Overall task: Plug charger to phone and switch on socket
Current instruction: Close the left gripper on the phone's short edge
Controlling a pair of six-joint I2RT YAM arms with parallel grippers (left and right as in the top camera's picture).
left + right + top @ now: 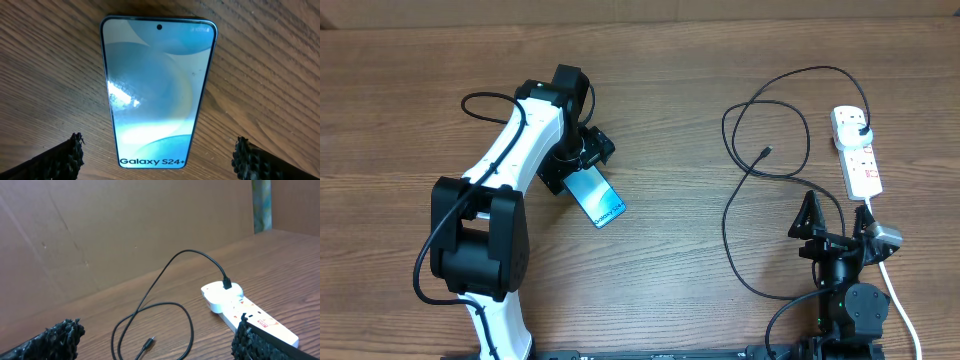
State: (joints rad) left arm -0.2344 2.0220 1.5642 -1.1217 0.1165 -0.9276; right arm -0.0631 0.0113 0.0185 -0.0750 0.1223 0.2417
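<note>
The wooden surface (660,300) carries everything. The left arm reaches out over the phone (157,95), which lies flat and screen-up. The left tool (159,152) is spread wide, one finger on each side of the phone's "Galaxy" end, and neither appears to touch it.

Well to the right of the phone lies the socket (857,150), with the charger's black plug (227,285) already seated in its end outlet. The charger (725,215) loops loosely between phone and socket. The right tool (836,222) sits nearer the robot than the phone and far to its right, also spread and holding nothing.

The step in hand looks like securing the phone. It would go best if the left tool closes on the long edges squarely and gently. The slim body could skid on the wood, and its port end should stay exposed.

The connector tip (148,342) lies free on the surface right of the phone. It probably needs a pinch close behind the tip.
</note>
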